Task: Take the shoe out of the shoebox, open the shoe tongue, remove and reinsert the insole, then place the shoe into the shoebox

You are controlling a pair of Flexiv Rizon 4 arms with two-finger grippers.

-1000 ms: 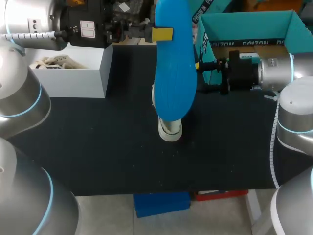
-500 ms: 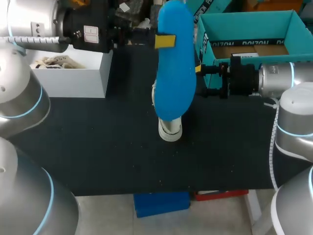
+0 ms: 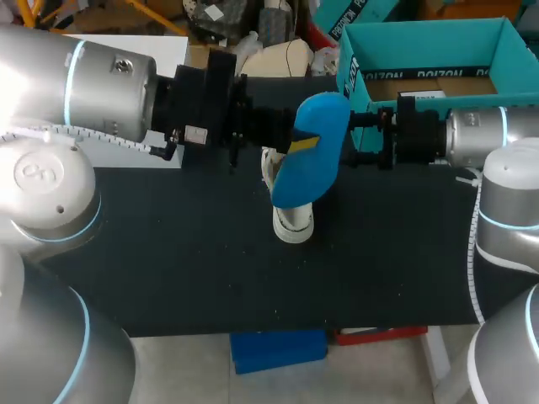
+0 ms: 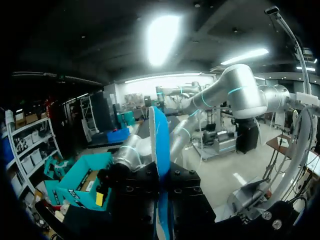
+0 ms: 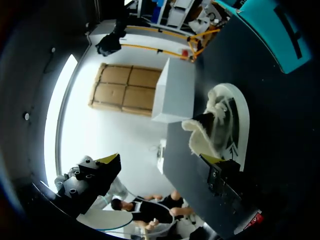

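Observation:
My left gripper is shut on a blue insole, which leans in the air above the table's middle. In the left wrist view the insole stands edge-on between the black fingers. Under it a white shoe with fleecy lining rests on the black table. My right gripper stands open just right of the insole. Both its fingers are well above the table, clear of the shoe. The teal shoebox stands open at the back right.
A white box stands at the back left, mostly hidden behind my left arm in the head view. The black table stretches bare toward its front edge. A blue object lies below the front edge.
My left arm has swung in over the table and tipped the insole from upright down to a lean over the shoe. The right gripper has barely moved.

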